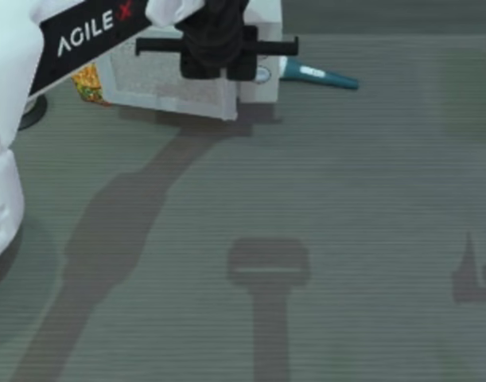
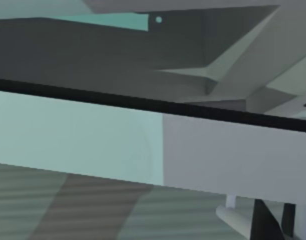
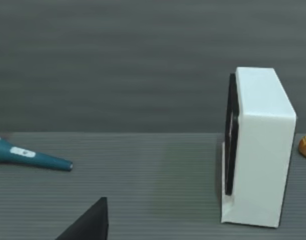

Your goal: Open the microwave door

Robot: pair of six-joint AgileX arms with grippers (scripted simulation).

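**Two arms, one of them at the microwave door**

Nearest in the top view lies the bare front of the grey striped surface (image 1: 370,239), crossed only by dark shadows. Of the right gripper (image 3: 87,222) just a black wedge shows at the edge of its own wrist view, low over the surface. Whether it is spread or pressed together cannot be told.

My white left arm (image 1: 8,119) with its black lettered band reaches from the left side across to the far edge of the surface. There stands the small boxy light grey microwave (image 1: 254,91). The flat pale grey microwave door with the speckled mesh window (image 1: 171,76) covers its front, left of the narrow panel with a round silver knob (image 1: 262,74). The door's right edge stands forward of that panel, so the door is slightly ajar.

The black left gripper (image 1: 219,48) hangs over the top of the microwave, above the seam between door and knob panel. I cannot tell its state, nor whether it touches the door.

An orange and yellow patterned object (image 1: 87,83) sits just beside the microwave's left end. A teal handle-shaped tool with a pale tip (image 1: 318,76) lies just to its right.

Farther off, the right wrist view shows a white upright box with a dark side face (image 3: 260,150).
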